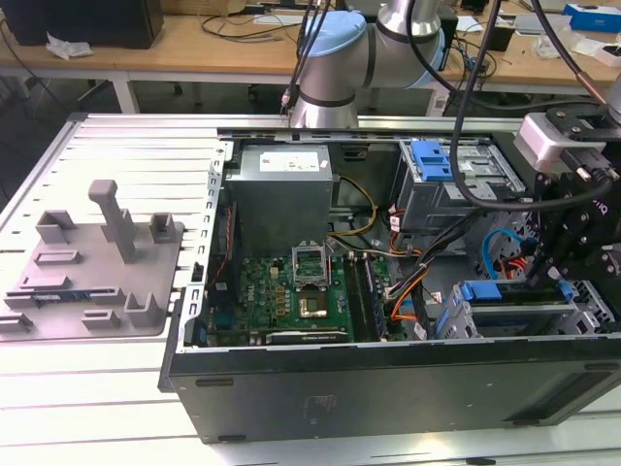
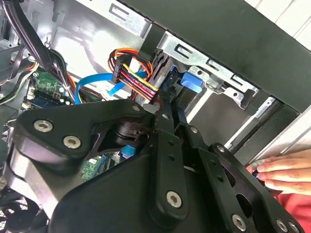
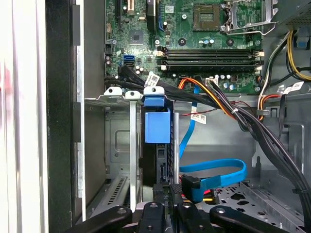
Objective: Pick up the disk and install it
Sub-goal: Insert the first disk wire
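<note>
The disk [image 3: 158, 145], blue-bracketed and on edge, sits slotted in the metal drive cage [image 3: 119, 145] of the open computer case [image 1: 388, 388] on a slatted surface [image 1: 97, 388], the black tool [image 3: 167, 194] at its end.

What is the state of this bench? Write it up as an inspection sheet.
Surface: pale slatted metal table carrying an open computer case that lies on its side.
Job's things: the disk stands on edge in the drive cage, its blue bracket up.
Clutter: grey fixture plate on the table, at the exterior view's left of the case.
Grippers: the gripper is at the disk's edge, inside the case; its grip cannot be told.
Cables: blue data cable looped beside the cage; coloured power wires and black cable bundle close by.
Surroundings: a person's hand at the case's edge; wooden workbench behind.
</note>
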`<action>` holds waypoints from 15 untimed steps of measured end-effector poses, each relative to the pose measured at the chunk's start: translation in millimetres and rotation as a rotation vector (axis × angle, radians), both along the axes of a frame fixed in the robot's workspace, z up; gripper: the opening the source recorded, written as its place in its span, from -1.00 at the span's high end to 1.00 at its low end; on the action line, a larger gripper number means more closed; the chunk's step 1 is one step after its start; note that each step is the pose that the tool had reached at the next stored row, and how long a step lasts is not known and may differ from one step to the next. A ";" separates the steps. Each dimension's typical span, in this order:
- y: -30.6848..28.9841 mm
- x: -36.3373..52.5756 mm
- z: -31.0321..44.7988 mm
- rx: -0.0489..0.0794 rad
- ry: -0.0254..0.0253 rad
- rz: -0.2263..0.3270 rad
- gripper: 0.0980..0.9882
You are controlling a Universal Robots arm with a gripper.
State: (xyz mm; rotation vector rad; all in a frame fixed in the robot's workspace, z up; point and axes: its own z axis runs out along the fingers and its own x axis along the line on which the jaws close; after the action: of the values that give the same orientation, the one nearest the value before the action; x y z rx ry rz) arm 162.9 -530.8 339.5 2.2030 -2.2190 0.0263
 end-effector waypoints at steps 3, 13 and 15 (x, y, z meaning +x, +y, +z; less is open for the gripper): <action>0.0 0.0 -1.4 0.000 0.0000 0.000 0.85; 0.0 0.0 5.8 -0.001 0.0000 0.000 0.54; 1.0 -0.1 15.5 -0.006 0.0000 0.000 0.54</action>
State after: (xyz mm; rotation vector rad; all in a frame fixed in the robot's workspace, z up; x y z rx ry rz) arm 162.8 -529.8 355.1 2.2000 -2.2161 0.0326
